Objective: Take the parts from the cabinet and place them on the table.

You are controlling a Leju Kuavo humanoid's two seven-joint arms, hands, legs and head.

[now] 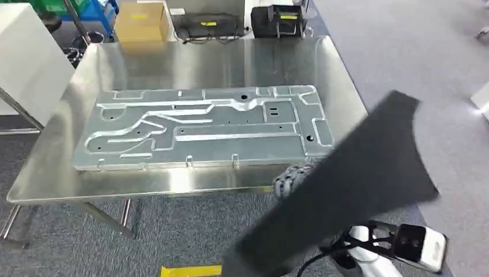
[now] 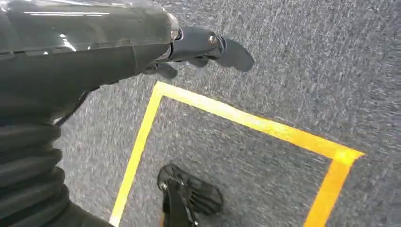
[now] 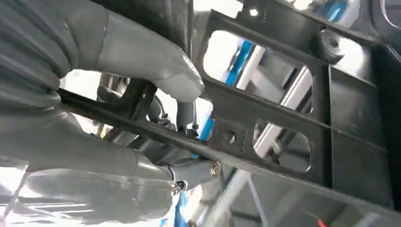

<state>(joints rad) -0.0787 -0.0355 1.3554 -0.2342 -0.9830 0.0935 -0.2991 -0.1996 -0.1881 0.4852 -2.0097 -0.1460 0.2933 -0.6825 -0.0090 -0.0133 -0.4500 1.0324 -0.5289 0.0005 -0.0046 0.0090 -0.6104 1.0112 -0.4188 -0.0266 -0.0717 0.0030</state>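
A long black flat part (image 1: 352,184) slants across the lower right of the head view, in front of the table's near right corner. My right hand (image 1: 291,179) grips it from beneath; its grey fingers show at the part's edge. In the right wrist view the thumb (image 3: 156,71) and fingers clamp a black ribbed frame part (image 3: 293,118) with cut-out windows. A large grey machined metal plate (image 1: 202,127) lies flat on the steel table (image 1: 230,57). My left hand (image 2: 198,49) hangs over the carpet, holding nothing, fingers loosely extended.
A cardboard box (image 1: 141,22) and black equipment cases (image 1: 277,22) stand beyond the table's far edge. A white cabinet panel (image 1: 26,57) is at the left. Yellow floor tape (image 2: 246,123) marks a square on the grey carpet.
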